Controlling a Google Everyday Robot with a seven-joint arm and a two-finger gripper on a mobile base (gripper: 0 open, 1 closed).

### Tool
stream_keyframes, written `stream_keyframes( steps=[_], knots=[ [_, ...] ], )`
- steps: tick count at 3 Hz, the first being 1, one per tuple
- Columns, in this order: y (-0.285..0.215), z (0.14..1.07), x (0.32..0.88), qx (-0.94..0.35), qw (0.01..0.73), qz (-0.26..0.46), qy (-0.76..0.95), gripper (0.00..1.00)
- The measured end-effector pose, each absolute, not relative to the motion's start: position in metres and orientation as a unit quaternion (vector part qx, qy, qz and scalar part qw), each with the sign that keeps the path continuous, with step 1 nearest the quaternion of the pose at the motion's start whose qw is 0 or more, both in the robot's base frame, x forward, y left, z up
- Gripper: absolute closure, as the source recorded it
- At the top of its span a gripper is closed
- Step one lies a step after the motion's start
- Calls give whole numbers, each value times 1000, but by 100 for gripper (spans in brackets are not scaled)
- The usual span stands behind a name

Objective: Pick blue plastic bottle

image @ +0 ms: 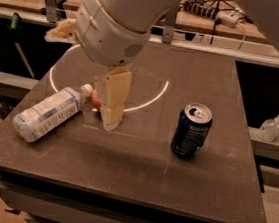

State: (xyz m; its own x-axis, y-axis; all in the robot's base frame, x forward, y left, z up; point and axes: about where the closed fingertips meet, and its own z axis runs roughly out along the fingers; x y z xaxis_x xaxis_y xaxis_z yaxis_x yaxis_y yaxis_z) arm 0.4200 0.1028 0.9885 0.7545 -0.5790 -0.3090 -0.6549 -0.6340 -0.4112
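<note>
The end effector (109, 121) hung low over the middle of the desk (136, 183), just right of the cap of the bottle (48, 113), which lay on its side at the left. An apple (95, 99) showed partly behind it. A can (191, 131) stood upright, well apart to the right.

Blue plastic bottle (46, 113) = clear thin plastic w/ a pale printed label, slight sheen; soda can (191, 132) = dark blue metal, glossy, w/ a bright silver top. Table (137, 173) = dark, matt, smooth top. Gripper (109, 122), hanging over the table's middle just right of the bottle's cap, looks like pale yellowish matt plastic; arm shell (114, 25) above it = smooth white plastic, soft gloss.
</note>
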Motion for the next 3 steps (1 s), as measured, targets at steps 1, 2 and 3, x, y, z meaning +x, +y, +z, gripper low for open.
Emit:
stream_keyframes(
  steps=[1, 2, 3],
  knots=[
    [132, 960, 425, -923, 221, 75, 305, 0],
    [166, 918, 432, -940, 166, 78, 286, 0],
    [192, 893, 435, -949, 134, 82, 275, 0]
  ],
)
